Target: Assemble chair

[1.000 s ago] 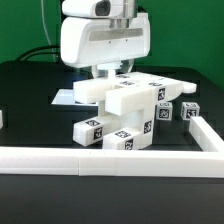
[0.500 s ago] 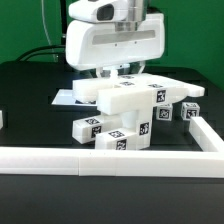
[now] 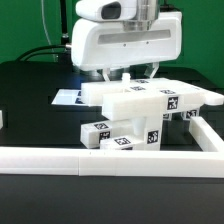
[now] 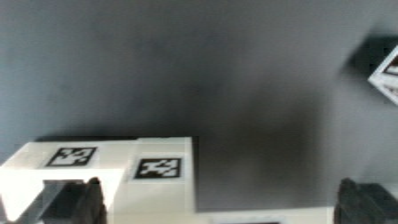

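The chair parts stand together in the middle of the exterior view. A flat white slab lies on top, a chunky framed block is in front of it, and small tagged pieces sit at its foot. My gripper hangs just above the slab's back edge. In the wrist view my gripper has its fingers far apart, with dark table between them. A white part with two tags lies against one finger. Another tagged part shows at the frame's edge.
A long low white border rail runs across the front and turns back along the exterior view's right. The marker board lies flat behind the parts on the exterior view's left. A short tagged post stands near the rail's corner.
My gripper has moved toward the exterior view's right. The slab and the block under it have shifted right with it, closer to the rail's corner.
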### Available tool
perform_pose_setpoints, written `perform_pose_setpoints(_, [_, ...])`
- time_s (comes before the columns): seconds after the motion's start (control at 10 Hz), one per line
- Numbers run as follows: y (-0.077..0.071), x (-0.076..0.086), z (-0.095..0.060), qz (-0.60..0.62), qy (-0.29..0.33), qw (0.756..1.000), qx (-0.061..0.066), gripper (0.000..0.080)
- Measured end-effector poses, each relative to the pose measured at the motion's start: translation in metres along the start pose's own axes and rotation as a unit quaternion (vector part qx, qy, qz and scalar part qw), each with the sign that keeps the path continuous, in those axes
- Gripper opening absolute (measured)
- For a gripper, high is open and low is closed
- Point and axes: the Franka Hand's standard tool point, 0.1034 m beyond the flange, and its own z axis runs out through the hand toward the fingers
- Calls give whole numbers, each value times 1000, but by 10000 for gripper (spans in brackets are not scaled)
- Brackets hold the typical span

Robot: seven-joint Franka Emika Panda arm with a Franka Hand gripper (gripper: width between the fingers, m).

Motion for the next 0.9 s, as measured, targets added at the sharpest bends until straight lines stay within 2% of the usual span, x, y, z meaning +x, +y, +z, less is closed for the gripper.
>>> perform_pose_setpoints(0.4, [-1,-2,1,2,-2,1000,1,649])
perform_pose_setpoints(0.6, [-10,-5,-3,117,-9,993,15,649])
perform_pose_setpoints(0.8, [-5,13,-5,185,-8,982,35,649])
perform_pose_setpoints(0.9, [-2,18,-6,189,-4,981,35,649])
